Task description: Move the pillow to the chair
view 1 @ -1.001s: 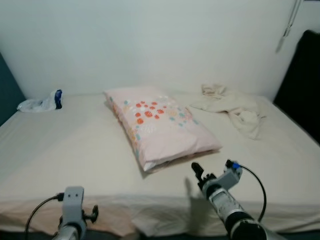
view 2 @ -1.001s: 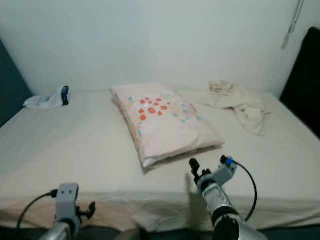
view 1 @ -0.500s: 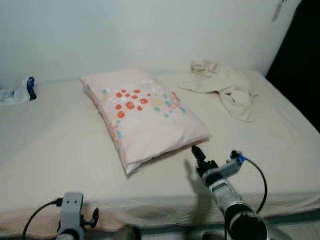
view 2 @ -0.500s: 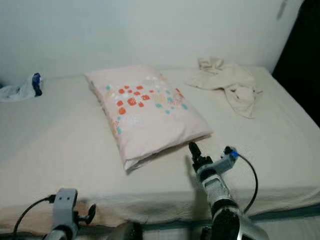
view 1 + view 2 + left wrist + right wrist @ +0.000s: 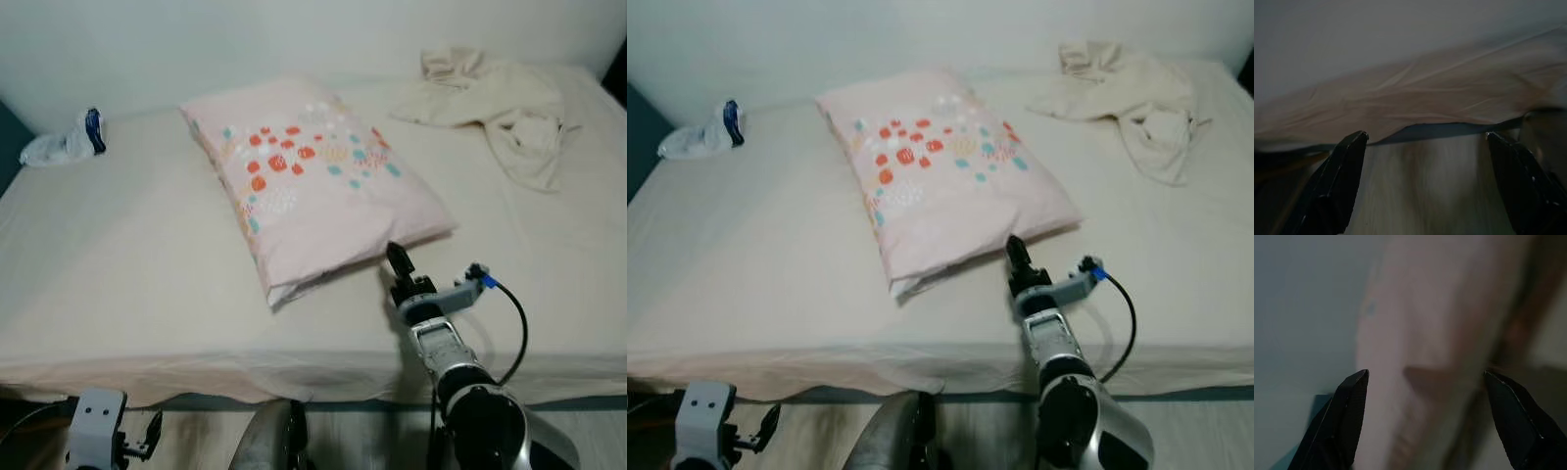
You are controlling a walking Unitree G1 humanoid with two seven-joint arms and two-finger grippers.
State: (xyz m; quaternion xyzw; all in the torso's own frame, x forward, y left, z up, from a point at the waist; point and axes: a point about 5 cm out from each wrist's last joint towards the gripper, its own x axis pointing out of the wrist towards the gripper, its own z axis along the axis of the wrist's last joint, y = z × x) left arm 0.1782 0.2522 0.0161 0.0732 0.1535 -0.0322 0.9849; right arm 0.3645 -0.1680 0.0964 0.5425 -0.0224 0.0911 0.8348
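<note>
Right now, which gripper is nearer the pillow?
Right. The right gripper is open at the pillow's near edge; the left gripper, also open, hangs below the bed's edge.

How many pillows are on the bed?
1: a pale pink rectangular pillow with a dotted print, lying on the cream sheet mid-bed, its near corner by the right end effector. None seems hidden.
</note>
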